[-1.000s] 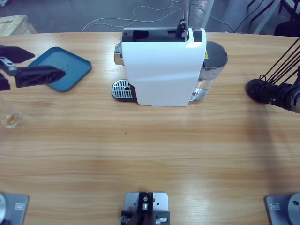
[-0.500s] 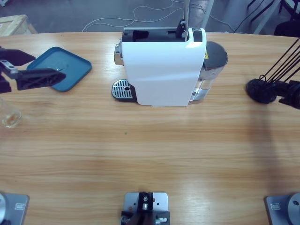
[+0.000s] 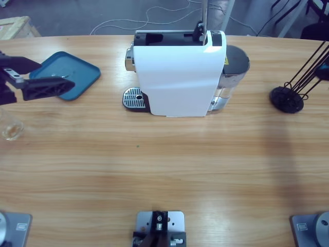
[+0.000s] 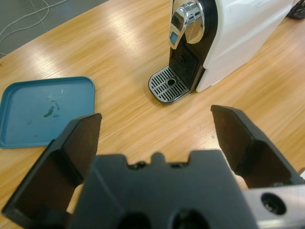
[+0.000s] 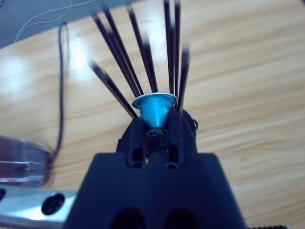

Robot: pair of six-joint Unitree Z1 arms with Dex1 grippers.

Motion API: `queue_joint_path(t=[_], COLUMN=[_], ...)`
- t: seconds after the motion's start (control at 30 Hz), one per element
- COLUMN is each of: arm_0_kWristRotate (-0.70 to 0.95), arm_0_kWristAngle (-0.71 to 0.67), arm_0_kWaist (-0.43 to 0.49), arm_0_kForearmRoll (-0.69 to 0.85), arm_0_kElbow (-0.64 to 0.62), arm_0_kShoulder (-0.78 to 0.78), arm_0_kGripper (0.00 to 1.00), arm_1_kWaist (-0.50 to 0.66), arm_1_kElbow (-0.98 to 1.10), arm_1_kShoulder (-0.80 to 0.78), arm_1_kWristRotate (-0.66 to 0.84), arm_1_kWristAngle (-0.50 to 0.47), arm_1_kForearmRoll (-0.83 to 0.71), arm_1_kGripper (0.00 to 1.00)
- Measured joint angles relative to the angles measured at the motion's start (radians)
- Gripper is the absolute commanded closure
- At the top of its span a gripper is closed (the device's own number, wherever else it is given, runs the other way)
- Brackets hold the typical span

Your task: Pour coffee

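A clear glass tumbler (image 3: 10,126) stands at the table's far left edge, with a thin brown layer of coffee (image 3: 8,134) at its base. My left gripper (image 3: 53,72) hovers open and holds nothing, behind the tumbler and over the near edge of the teal tray (image 3: 77,72). In the left wrist view that gripper (image 4: 157,119) looks toward the white coffee machine (image 4: 238,33) and its drip grate (image 4: 169,85). My right gripper (image 5: 155,123) is shut on a small blue capsule (image 5: 154,106), close in front of the black rods of the capsule rack (image 5: 143,57).
The coffee machine (image 3: 177,72) fills the middle back of the table, its grate (image 3: 133,98) facing left. The black capsule rack (image 3: 288,98) stands at the right. A clear water tank (image 3: 231,72) sits at the machine's right end. A cable (image 5: 61,86) runs across the table.
The right gripper has drawn back from the rack's base toward the right edge and nearly left the high view. The left gripper shifted slightly.
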Motion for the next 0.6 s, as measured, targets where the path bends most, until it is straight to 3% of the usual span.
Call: queue_joint_path(t=[0.33,0.47,0.6], arm_0_kWristRotate=[0.000,0.002,0.050], arm_0_kWristAngle=[0.000,0.000,0.000], arm_0_kWaist=[0.000,0.000,0.001], arm_0_kForearmRoll=[-0.006,-0.007,-0.003], arm_0_kElbow=[0.003,0.003,0.003], arm_0_kShoulder=[-0.030,-0.072,-0.129], arm_0_kGripper=[0.009,0.009,0.009], arm_1_kWaist=[0.122,0.231,0.456], arm_1_kElbow=[-0.232,-0.240,-0.377], arm_1_kShoulder=[-0.199,-0.286,-0.285], arm_1_kWristRotate=[-0.012,-0.105,-0.253], arm_1_kWristAngle=[-0.140,-0.069,-0.010], arm_1_kForearmRoll=[0.305,0.362,0.480], arm_1_kGripper=[1.000,1.000,1.000])
